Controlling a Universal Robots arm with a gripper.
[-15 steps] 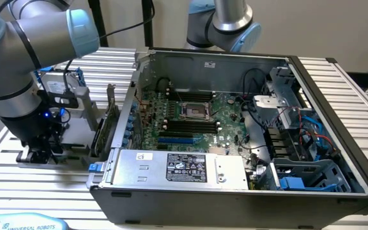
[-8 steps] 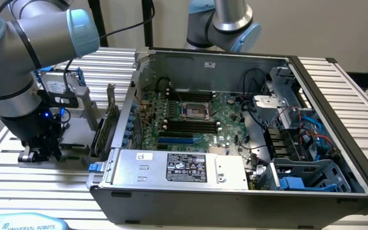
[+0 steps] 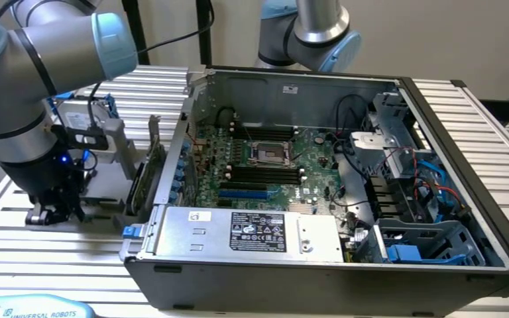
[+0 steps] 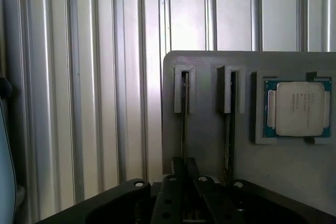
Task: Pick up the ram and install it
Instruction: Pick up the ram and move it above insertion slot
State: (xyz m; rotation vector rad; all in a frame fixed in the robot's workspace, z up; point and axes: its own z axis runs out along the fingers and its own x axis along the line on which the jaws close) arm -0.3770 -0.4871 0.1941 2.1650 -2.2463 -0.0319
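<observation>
Gripper (image 4: 185, 165) clamping ram (image 4: 184, 111) in holder (image 4: 207, 140), ram not lifted.

I'm watching the ram standing on edge in the holder's slot farthest from the CPU (image 4: 296, 108). The fingers (image 4: 177, 167) are sitting drawn in tight on either side of its thin top edge, so I'm logging the hand as closed on it with almost no gap. A second stick (image 4: 229, 124) is standing in the holder's middle slot, between the ram and the CPU, with nothing touching it. The holder is lying flat on the slatted table (image 4: 79, 103). In the exterior view the arm (image 3: 24, 132) is reaching straight down onto the holder. A card (image 3: 153, 169) is standing upright just beside the holder on the exterior view's right. The open case (image 3: 236, 278) is sitting beyond the card, on the same side of the holder.
</observation>
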